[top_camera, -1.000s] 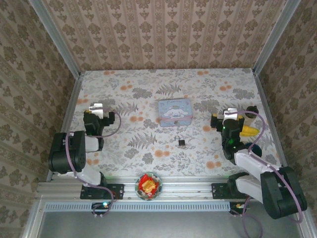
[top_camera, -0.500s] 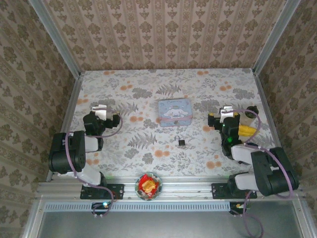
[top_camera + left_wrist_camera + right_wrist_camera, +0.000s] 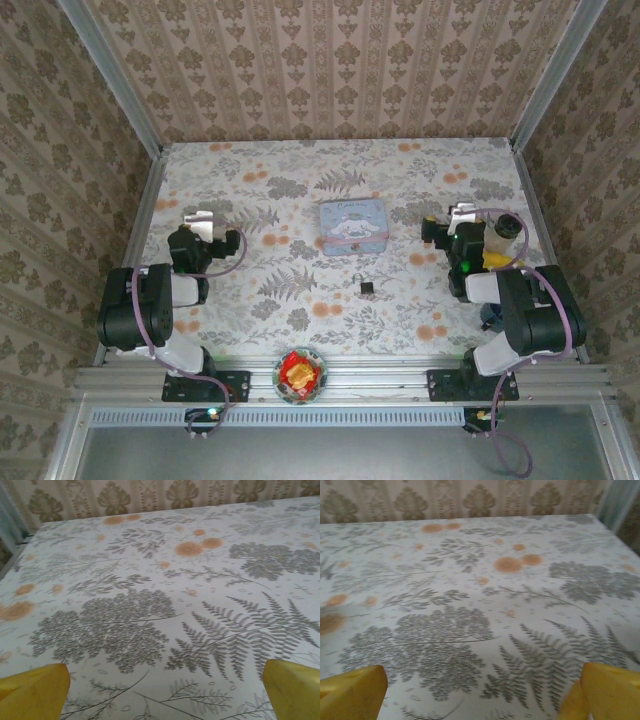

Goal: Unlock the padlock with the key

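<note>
The padlock (image 3: 367, 287) lies by itself near the middle of the table (image 3: 250, 190), a little toward the near edge. It sits just in front of the pale blue tin (image 3: 353, 226), apart from it, and roughly midway between the two arms. We judge that this central spot keeps it within reach of either arm, so one could steady the body while the other works the key. We cannot pick out the key: it is too small to tell from the floral cloth, and nothing sits in either gripper.

The left gripper (image 3: 162, 697) hangs low over the left side of the table. Its yellow fingers (image 3: 35, 690) are spread wide with only bare cloth between them. The right gripper (image 3: 480, 700) is over the right side, its jaws equally wide and empty. Both point toward the far edge, not at the padlock, so we judge that no approach has begun.

The tin's lid carries a cartoon print, but we can read no words, brand or label on it or on the padlock.
</note>
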Controlling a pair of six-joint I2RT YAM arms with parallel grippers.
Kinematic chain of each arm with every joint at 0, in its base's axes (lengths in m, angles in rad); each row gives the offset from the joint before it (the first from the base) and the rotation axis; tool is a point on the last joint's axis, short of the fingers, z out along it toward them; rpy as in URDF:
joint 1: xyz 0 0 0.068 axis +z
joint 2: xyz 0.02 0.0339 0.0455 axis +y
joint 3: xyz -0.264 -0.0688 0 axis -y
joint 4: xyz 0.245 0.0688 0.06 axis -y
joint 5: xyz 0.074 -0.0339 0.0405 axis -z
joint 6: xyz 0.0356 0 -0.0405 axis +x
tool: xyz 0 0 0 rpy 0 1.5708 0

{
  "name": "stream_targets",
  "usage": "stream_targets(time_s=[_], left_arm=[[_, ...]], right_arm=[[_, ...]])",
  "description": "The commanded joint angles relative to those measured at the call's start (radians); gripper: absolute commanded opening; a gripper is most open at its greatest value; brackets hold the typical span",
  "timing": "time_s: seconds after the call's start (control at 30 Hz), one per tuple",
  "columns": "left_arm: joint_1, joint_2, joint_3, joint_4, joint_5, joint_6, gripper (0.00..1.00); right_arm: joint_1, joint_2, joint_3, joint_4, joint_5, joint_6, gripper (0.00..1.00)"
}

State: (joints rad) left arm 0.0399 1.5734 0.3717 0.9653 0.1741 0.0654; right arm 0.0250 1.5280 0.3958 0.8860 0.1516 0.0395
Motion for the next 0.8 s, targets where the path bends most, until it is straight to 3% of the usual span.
stream_targets(time_s=[0.0, 0.13, 0.2, 0.77], left_arm=[[-0.006, -0.016, 0.006, -0.017, -0.059, -0.019, 1.00], [-0.016, -0.016, 0.014, -0.031, -0.068, -0.008, 1.00], [-0.028, -0.016, 0.018, -0.042, -0.079, 0.003, 1.00], [-0.031, -0.016, 0.018, -0.042, -0.085, 0.005, 1.00]], right_arm=[[-0.034, 0.000, 0.007, -0.029, -0.221, -0.026, 1.00], [-0.040, 0.000, 0.008, -0.027, -0.229, -0.021, 1.00], [-0.038, 0.001, 0.016, -0.042, -0.156, 0.004, 1.00], [-0.036, 0.000, 0.014, -0.039, -0.152, 0.002, 1.00]])
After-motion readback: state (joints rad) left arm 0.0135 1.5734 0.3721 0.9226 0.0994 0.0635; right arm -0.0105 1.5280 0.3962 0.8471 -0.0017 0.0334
